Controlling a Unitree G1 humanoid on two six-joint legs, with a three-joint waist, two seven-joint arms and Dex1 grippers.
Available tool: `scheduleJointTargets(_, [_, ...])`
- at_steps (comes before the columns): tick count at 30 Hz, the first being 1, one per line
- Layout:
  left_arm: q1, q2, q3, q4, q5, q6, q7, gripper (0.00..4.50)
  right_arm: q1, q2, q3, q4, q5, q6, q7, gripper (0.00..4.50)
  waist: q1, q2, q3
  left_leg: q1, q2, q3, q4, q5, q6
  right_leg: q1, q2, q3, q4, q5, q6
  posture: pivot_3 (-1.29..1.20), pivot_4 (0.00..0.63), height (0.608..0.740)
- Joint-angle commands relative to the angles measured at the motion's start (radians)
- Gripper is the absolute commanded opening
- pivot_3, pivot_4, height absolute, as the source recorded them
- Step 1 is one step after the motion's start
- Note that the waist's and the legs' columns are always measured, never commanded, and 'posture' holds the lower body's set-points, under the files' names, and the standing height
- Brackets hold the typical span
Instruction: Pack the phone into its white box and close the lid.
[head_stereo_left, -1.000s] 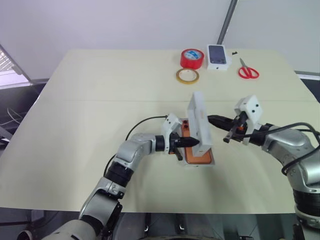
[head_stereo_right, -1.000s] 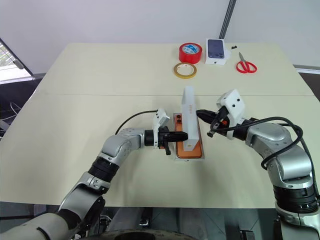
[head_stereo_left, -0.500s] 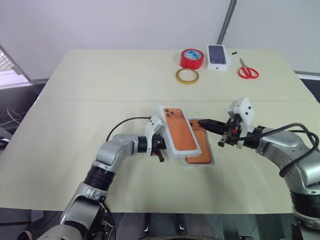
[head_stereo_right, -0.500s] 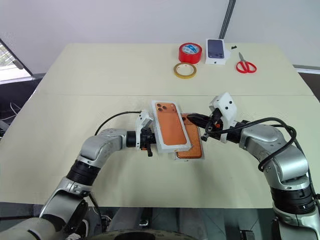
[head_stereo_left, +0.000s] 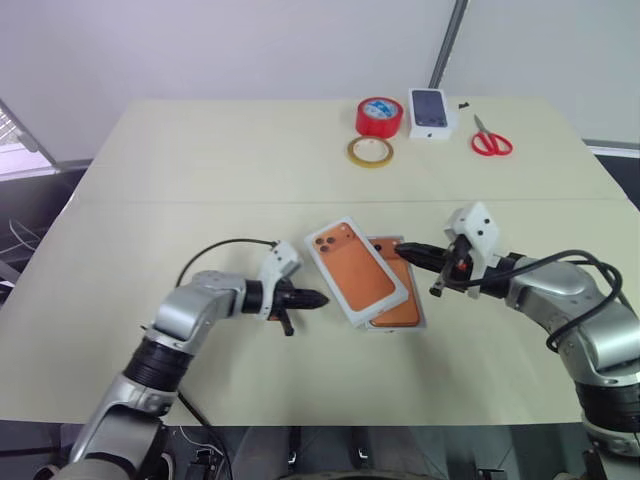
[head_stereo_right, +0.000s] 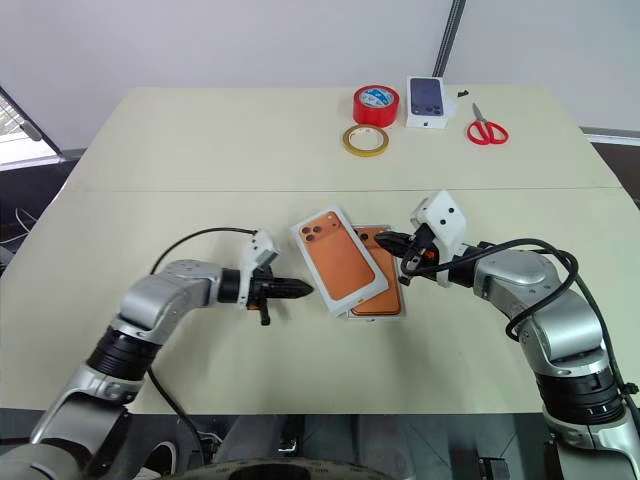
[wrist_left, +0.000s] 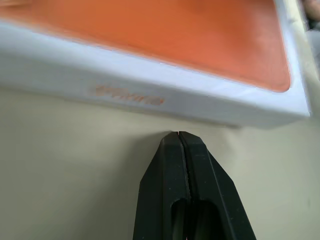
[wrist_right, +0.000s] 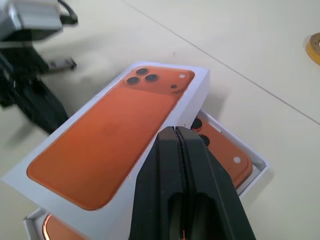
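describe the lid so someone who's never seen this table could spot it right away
On the beige table, look at the near middle, between the two grippers. The lid lies askew across the white box, which holds the phone. It is the white rectangle with an orange phone picture facing up.

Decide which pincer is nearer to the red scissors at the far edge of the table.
Right. The right pincer hovers over the white box at mid-table, on the same side as the red scissors. The left pincer sits beyond the lid, farther away.
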Motion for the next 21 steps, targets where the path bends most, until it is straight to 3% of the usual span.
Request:
scheduleJointTargets(1, [-0.001, 0.037, 0.02, -0.055, -0.008, -0.006, -0.015, 0.0, -0.013, 0.011, -0.001, 0.001, -0.016, -0.038, -0.004, 0.02, 0.002, 0.0, 0.0, 0.0, 0.0, 0.0, 0.0, 0.0, 0.0, 0.0, 0.0, 0.0, 0.0, 0.0, 0.0, 0.0, 0.15, 0.74])
scheduleJointTargets(12, [-0.032, -0.154, 0.057, 0.11, 0.073, -0.18, 0.181, 0.0, -0.056, 0.043, 0.112, 0.111, -0.202, -0.153, -0.064, 0.02, 0.011, 0.0, 0.0, -0.001, -0.001, 0.0, 0.0, 0.0, 0.0, 0.0, 0.0, 0.0, -0.001, 0.0, 0.0, 0.0, 0.15, 0.74])
scheduleJointTargets(21, [-0.057, -0.202, 0.032, 0.116, 0.083, -0.179, 0.198, 0.0, -0.059, 0.078, 0.133, 0.148, -0.241, -0.178, -0.056, 0.02, 0.008, 0.0, 0.0, -0.001, -0.001, 0.0, 0.0, 0.0, -0.001, 0.0, 0.0, 0.0, 0.0, 0.0, 0.0, 0.0, 0.15, 0.74])
